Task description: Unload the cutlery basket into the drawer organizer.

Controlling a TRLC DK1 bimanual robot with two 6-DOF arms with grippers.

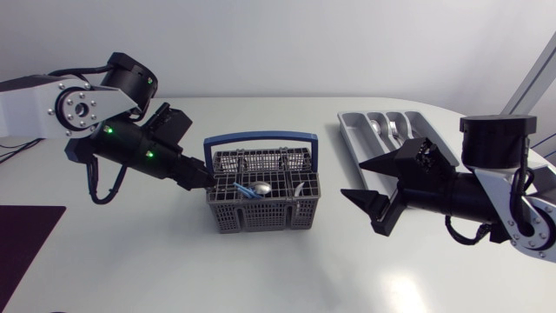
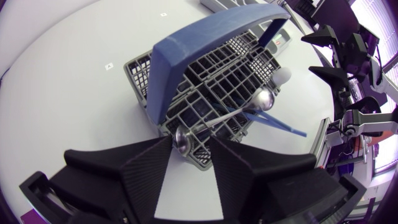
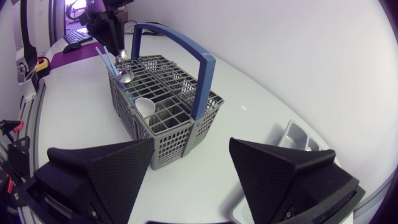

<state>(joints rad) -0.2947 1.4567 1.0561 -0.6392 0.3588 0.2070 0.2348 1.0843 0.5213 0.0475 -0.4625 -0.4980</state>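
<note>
The grey cutlery basket (image 1: 263,202) with its blue handle (image 2: 211,43) stands mid-table. A metal spoon (image 2: 264,99) leans out of its left corner beside a blue utensil (image 2: 283,126), and a white piece (image 3: 144,107) sits deeper inside. My left gripper (image 1: 208,180) is at that corner, fingers apart, with a spoon's bowl end (image 2: 185,138) in the gap between them. My right gripper (image 1: 353,178) hangs open and empty to the right of the basket (image 3: 168,109). The grey drawer organizer (image 1: 354,139) lies at the back right and holds a spoon (image 1: 373,127) and a fork (image 1: 393,130).
A dark purple mat (image 1: 26,235) lies at the table's front left. My right arm partly covers the near end of the organizer (image 3: 292,132). Bare white tabletop stretches in front of the basket.
</note>
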